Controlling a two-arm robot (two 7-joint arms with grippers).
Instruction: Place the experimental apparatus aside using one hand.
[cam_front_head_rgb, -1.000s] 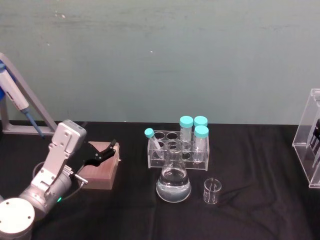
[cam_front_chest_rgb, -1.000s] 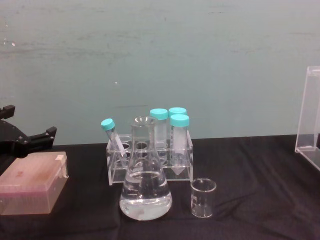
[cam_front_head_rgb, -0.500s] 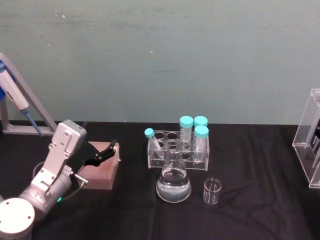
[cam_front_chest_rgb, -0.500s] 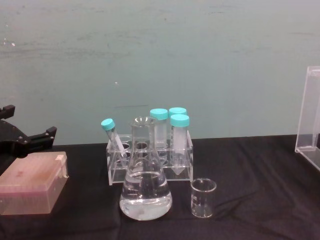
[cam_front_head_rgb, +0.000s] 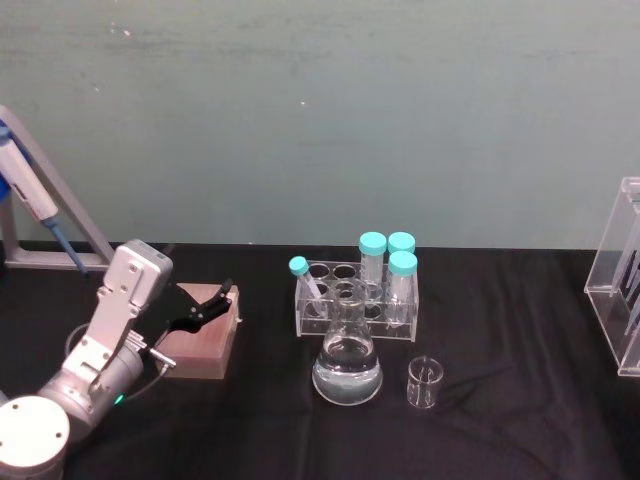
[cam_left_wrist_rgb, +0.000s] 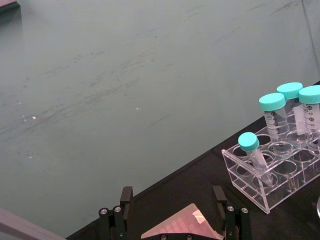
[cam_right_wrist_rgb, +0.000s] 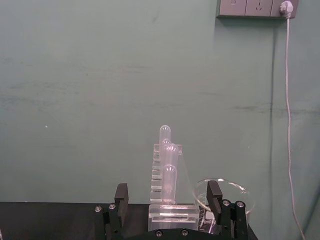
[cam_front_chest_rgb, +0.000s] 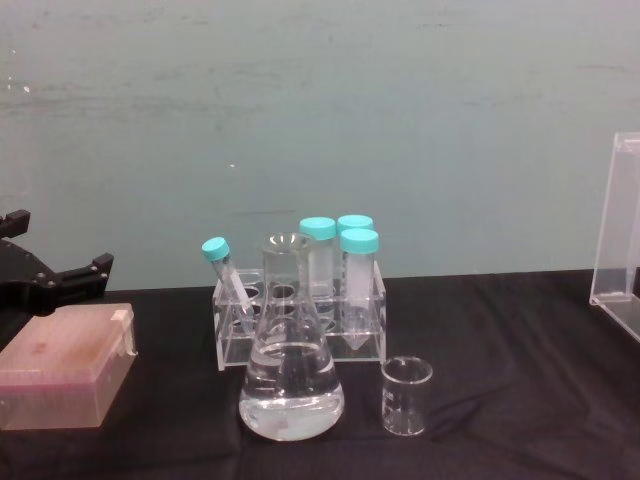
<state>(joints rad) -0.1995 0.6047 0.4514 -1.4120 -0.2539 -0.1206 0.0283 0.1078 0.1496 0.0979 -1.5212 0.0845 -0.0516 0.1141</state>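
Nothing is moved yet: flask (cam_front_head_rgb: 347, 365) and beaker (cam_front_head_rgb: 424, 383) stand untouched, left gripper (cam_front_head_rgb: 222, 300) spread over the pink box (cam_front_head_rgb: 205, 345), right gripper (cam_right_wrist_rgb: 168, 188) spread, moving slowly and facing the tall rack (cam_right_wrist_rgb: 167, 167).

Head view looks down, chest view looks level; both centre the conical flask (cam_front_head_rgb: 347, 370).

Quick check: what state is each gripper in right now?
Left gripper: open, empty, above the pink box.
Right gripper: open, empty.
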